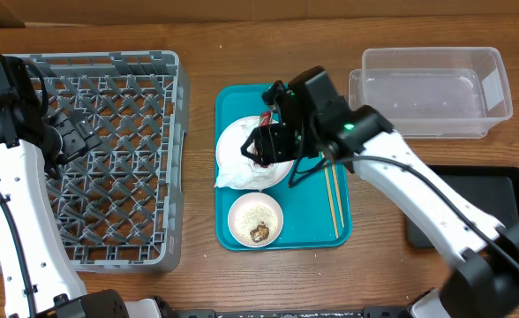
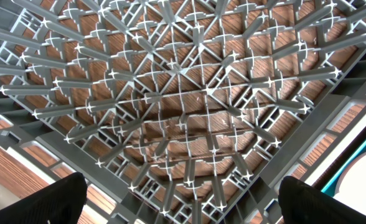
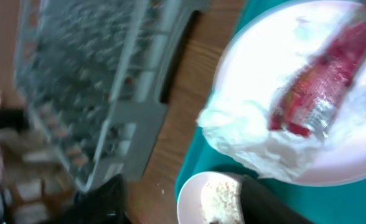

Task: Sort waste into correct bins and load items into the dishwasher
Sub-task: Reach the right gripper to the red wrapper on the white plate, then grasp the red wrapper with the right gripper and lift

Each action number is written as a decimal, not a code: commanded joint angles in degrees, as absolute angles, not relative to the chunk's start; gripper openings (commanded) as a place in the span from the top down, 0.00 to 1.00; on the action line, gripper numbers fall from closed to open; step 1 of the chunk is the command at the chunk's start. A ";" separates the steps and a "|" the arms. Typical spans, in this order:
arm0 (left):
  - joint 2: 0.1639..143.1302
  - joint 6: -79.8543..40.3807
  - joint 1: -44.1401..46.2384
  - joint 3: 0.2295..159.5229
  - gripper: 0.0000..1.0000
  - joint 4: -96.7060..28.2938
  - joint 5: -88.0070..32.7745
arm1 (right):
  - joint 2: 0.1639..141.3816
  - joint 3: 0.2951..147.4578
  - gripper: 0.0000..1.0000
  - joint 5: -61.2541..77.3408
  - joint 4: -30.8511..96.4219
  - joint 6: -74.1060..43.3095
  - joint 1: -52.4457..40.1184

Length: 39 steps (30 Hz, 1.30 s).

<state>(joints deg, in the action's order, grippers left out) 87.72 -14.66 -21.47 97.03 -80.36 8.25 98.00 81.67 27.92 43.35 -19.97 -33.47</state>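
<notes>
A pale plate (image 1: 233,141) on the teal tray holds a crumpled white napkin (image 1: 237,172) and a red wrapper (image 1: 266,117). A small bowl (image 1: 256,219) in front of it holds rice and a brown scrap. Two chopsticks (image 1: 332,194) lie on the tray's right side. My right gripper (image 1: 268,146) hovers open over the plate. The right wrist view shows the wrapper (image 3: 320,87), the napkin (image 3: 251,137) and the bowl (image 3: 214,199) between its open fingers (image 3: 189,205). My left gripper (image 1: 70,141) is open and empty over the grey dish rack (image 1: 109,159). The cup and saucer-bowl are out of view.
The teal tray (image 1: 317,102) sits mid-table. A clear tub (image 1: 432,88) stands at the back right, with a black tray (image 1: 471,208) in front of it under my right arm. The left wrist view shows rack lattice (image 2: 183,93) between the fingers (image 2: 183,199).
</notes>
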 commanded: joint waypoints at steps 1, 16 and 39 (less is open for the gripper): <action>86.56 -14.59 -21.52 98.52 0.00 -80.34 8.73 | 101.43 83.31 0.47 16.21 43.31 -27.35 -34.65; 86.56 -14.59 -21.52 98.52 0.00 -80.31 8.75 | 110.10 83.22 0.33 -5.98 39.86 -31.77 -41.41; 86.56 -14.59 -21.52 98.52 0.00 -80.34 8.75 | 116.22 82.15 0.44 -11.14 34.52 -31.14 -45.32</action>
<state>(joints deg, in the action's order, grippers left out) 87.72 -14.66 -21.47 97.03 -80.36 8.25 114.48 81.71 -7.97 34.61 -31.24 -45.41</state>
